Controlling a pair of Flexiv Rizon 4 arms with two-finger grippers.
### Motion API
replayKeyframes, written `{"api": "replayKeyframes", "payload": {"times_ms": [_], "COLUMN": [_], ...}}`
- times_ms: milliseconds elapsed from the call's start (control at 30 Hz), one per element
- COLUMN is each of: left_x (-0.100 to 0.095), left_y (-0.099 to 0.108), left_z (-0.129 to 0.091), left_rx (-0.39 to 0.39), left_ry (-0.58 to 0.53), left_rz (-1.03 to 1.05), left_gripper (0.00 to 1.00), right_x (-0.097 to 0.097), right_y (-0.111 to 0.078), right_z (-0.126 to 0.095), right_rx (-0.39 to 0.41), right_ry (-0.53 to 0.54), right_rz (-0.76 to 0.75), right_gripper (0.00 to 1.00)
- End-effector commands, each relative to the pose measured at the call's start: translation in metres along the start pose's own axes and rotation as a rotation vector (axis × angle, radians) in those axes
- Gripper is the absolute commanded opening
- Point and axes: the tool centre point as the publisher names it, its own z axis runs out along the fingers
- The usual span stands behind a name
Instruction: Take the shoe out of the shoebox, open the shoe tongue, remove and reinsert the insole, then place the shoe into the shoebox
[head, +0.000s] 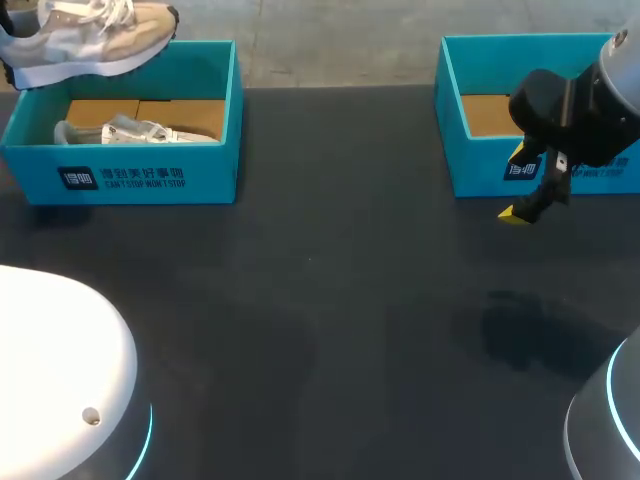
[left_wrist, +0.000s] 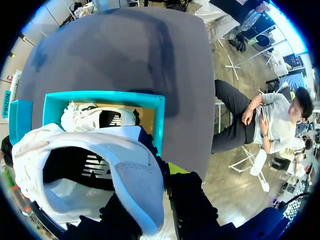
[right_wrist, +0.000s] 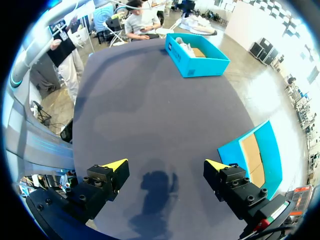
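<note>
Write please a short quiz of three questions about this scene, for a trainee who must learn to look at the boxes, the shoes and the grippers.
1. True or false: the right gripper is open and holds nothing.
2. How many shoes lie inside the left box? A) none B) one C) two
3. Fill in the missing word: the left gripper holds the raised shoe above the ___ box.

Key
1. True. Its fingers stand apart over the bare table.
2. B. One white shoe lies in it.
3. left
</note>
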Motion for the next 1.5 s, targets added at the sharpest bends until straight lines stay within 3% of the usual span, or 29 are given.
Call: {"api": "replayKeyframes", "payload": {"times_ms": [33,267,667,1233,1500], "left_x": [0.001,0.005,0.001,0.001,-0.005], "left_y": [0.001,0.006,0.028,0.028,0.044], "left_z": [-0.002,-0.001,0.014,0.014,0.034], "left_rx": [0.002,-0.027,-0.005,-0.005,-0.032], "left_ry": [-0.001,0.003,0.061,0.061,0.068], "left_rz": [0.002,0.041,0.133,0.133,0.19], "left_gripper": [0.0,0.0,0.0,0.0,0.0], "right_x": [-0.001,-0.001,-0.001,-0.001,-0.001], "right_y": [0.001,0.001,0.001,0.001,0.001], "right_z": [0.002,0.002,0.002,0.002,0.002], "right_rx": [0.003,0.003,0.003,0.003,0.003], "right_ry": [0.001,0.001,0.001,0.001,0.001], "right_rz": [0.001,0.001,0.001,0.001,0.001], "right_gripper": [1.0,1.0,1.0,1.0,1.0]}}
